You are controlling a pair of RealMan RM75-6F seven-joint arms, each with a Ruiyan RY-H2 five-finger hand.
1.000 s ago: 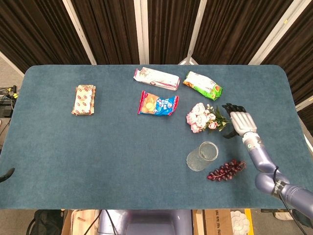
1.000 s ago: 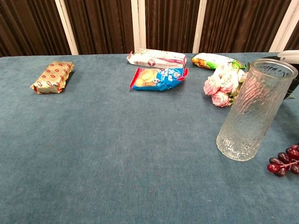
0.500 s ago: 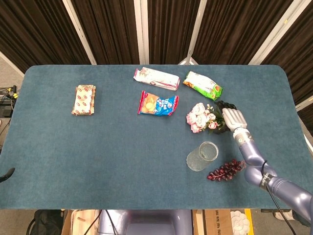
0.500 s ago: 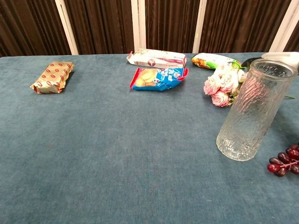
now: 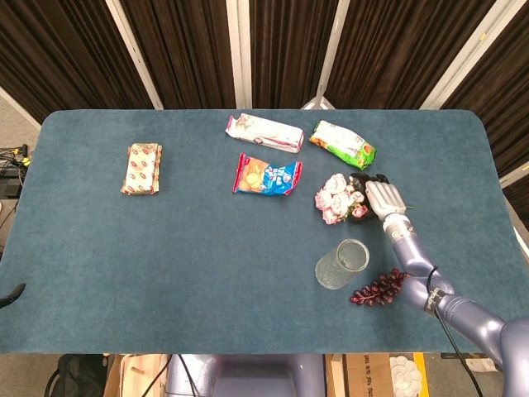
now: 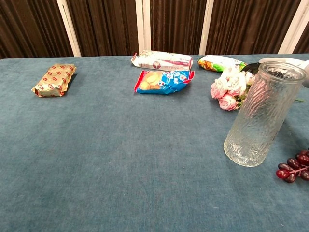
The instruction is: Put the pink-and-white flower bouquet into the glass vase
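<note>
The right hand (image 5: 383, 198) is reaching over the stem end of the pink-and-white flower bouquet (image 5: 339, 198), which is lying on the blue table (image 5: 190, 248) just behind the glass vase (image 5: 340, 265). Its dark fingers (image 5: 364, 179) are curling toward the greenery, but whether they are already closing on the stems or only hovering above them I cannot tell; the chest view is showing just a pale sliver of the hand behind the vase rim. The vase is standing upright and empty, with the bunch of purple grapes (image 5: 380, 289) lying just to its right. To do this step well, the hand should be settling around the stems rather than the blossoms, closing firmly enough that the blooms are not drooping, then lifting clear before tipping the stems downward over the mouth. The arm is passing close beside the vase, so a careless swing could be knocking it over. The left hand is out of sight except for a dark fingertip at the left edge of the head view.
</note>
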